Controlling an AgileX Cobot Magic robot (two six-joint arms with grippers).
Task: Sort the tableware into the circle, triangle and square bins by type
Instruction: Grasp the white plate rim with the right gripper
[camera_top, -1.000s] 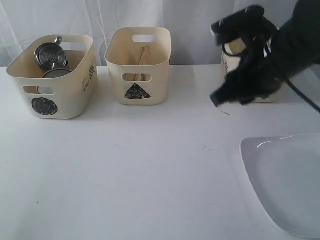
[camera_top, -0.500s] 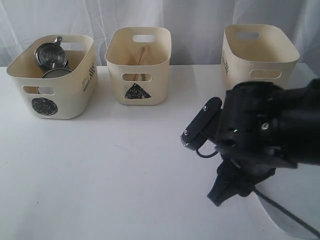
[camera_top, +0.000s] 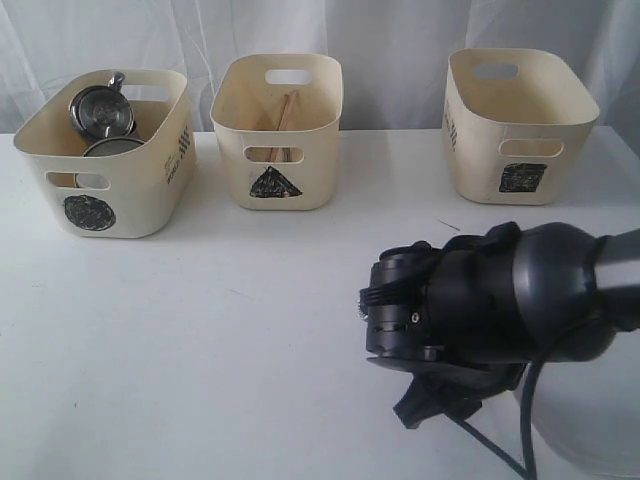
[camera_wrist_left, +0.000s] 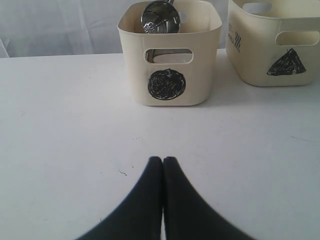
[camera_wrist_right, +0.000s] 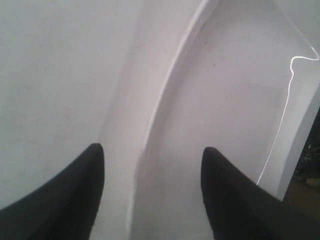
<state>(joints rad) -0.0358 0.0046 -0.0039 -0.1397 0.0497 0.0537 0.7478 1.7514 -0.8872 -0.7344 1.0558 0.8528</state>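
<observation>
Right tool (camera_wrist_right: 152, 150) spread across the rim of the big white plate (camera_wrist_right: 215, 90)

Its two dark fingers stand wide apart, one over the bare table (camera_top: 200, 320) and the other over the inside of the plate, with the plate's raised rim running between them. Whether either finger touches the plate cannot be told. In the exterior view the bulky right arm (camera_top: 490, 300) bends low over the near right part of the table and hides most of the plate; only a pale patch of it shows at the near right corner.

The left tool (camera_wrist_left: 163, 161) has its fingers pressed together tip to tip above the bare table, well short of the tubs.

Farther back, three cream tubs stand in a row. The circle bin (camera_top: 150, 190), on the left, holds a steel mug (camera_top: 100, 108) tilted near its back wall, with another steel piece (camera_top: 112, 147) just below it. The triangle bin (camera_top: 315, 170), in the middle, holds wooden chopsticks (camera_top: 284, 112) leaning inside. The square bin (camera_top: 475, 150) stands on the right, well apart from the triangle bin; what lies inside it cannot be seen.
</observation>
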